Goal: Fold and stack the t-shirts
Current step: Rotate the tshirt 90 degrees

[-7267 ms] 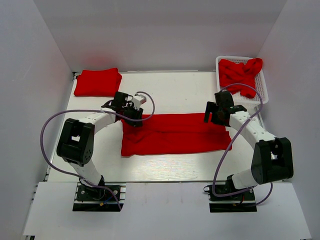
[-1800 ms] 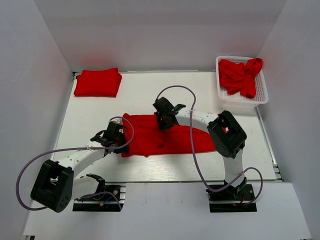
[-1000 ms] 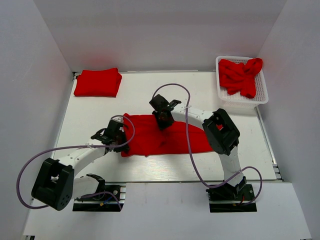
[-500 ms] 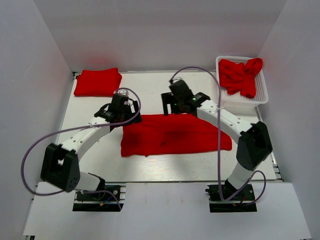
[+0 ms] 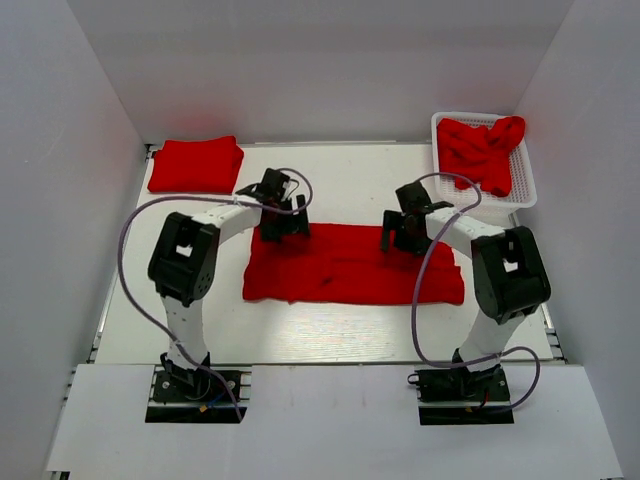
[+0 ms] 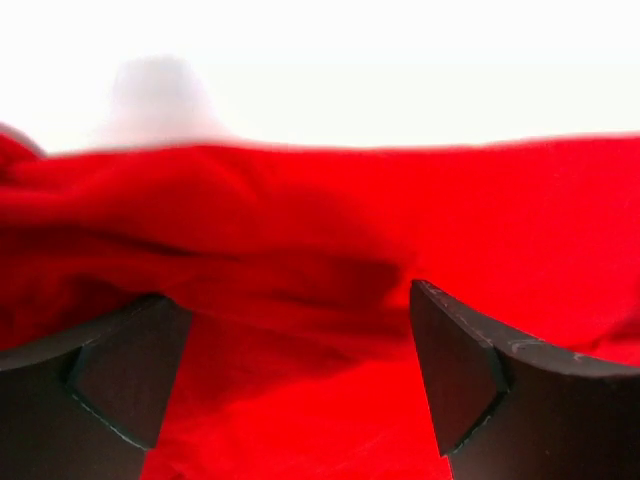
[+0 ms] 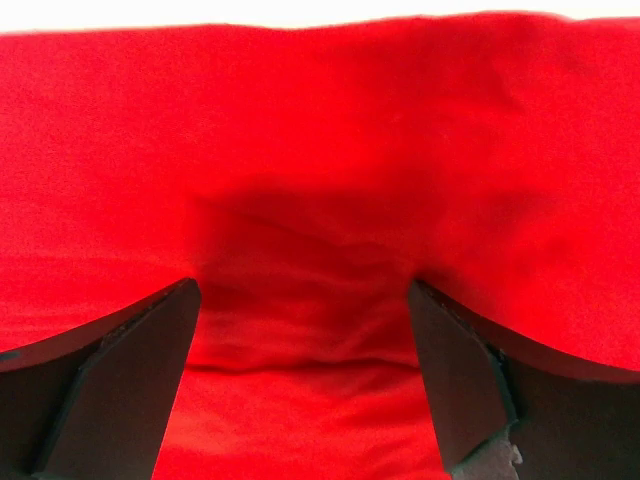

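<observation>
A folded red t-shirt [image 5: 352, 268] lies in the middle of the worktop [image 5: 350, 180]. The left jaws and the right jaws stand wide apart at its far edge, clamping nothing, though the left wrist view is blurred. A second folded t-shirt [image 5: 195, 165] sits in the far left corner, and crumpled t-shirts [image 5: 480, 150] lie half-hidden in the white mesh basket [image 5: 527, 185] at the far right corner.

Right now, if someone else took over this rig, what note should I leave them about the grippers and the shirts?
Left gripper: open, low at the far left edge of the flat shirt, fabric between its fingers, nothing clamped.
Right gripper: open, at the same shirt's far edge towards the right, also over fabric.
Shirts: one folded shirt in the far left corner of the table; crumpled shirts, count unclear, in the white basket at far right.
Done: one shirt folded; the middle one laid out as a long band.
Left: finish folding it, stack it on the folded one, then do the basket's shirts.
</observation>
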Robot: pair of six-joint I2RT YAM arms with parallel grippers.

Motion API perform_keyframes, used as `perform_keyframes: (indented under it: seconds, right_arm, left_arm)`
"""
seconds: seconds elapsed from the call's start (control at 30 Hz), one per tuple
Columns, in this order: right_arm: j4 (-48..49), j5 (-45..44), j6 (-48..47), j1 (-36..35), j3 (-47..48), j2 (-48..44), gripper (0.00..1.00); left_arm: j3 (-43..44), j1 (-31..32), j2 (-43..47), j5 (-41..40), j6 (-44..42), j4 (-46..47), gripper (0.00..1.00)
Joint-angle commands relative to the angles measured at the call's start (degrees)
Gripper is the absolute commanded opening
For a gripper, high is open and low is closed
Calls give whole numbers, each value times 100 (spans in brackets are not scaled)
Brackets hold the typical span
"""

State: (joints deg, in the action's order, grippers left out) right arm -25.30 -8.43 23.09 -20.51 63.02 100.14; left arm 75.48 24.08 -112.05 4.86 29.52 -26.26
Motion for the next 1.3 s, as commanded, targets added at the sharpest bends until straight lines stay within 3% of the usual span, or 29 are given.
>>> perform_keyframes:
  seconds: [0.0,0.1,0.17,0.23,0.27,0.37,0.53,0.67,0.77,1.0,1.17,1.2,1.23,1.27]
  right_arm:
    - [585,727,-15,170,-473,138,90]
    - [1026,1307,-15,118,-1246,-134,90]
    - [1524,2184,37,-14,-1966,-512,90]
    - [1790,2605,151,-250,-2285,-914,90]
    - [2079,2722,187,-678,-2608,-987,90]
    - [2169,2995,283,-1521,-2611,-988,90]
    - [2907,3094,634,-2359,-2331,-636,90]
    - [3207,2680,873,-2756,-1716,-224,90]
    - [2909,2610,601,-2905,-1119,-109,90]
    - [1714,1653,99,-2967,-406,-871,90]
    - [589,870,353,-2950,-97,-1391,90]
    - [431,886,511,-2950,-193,-1670,90]
    - [255,521,704,-2941,-298,-1760,90]
    - [88,439,775,-2950,-369,-1935,90]
  left_arm:
    - [772,-113,-1045,-388,-121,-448,99]
    - [2431,-114,-2107,-662,-411,-931,99]
    - [3946,-114,-3118,-277,-656,-1109,99]
    - [4919,-114,-3795,423,-728,-1014,99]
    - [5602,-114,-4355,811,-780,-804,99]
    - [5917,-114,-4878,2121,-275,819,99]
    - [6443,27,-5458,2325,107,2201,99]
    - [6303,27,-5459,2080,335,2731,99]
    - [6356,80,-5459,2150,406,3064,99]
    - [6304,-43,-4617,1975,327,2873,99]
    - [6163,-149,-3308,1492,-612,2004,99]
    - [6023,-149,-2784,1343,-770,1437,99]
    - [5944,-149,-2500,1055,-911,970,99]
    - [5821,-149,-2201,277,-913,469,99]
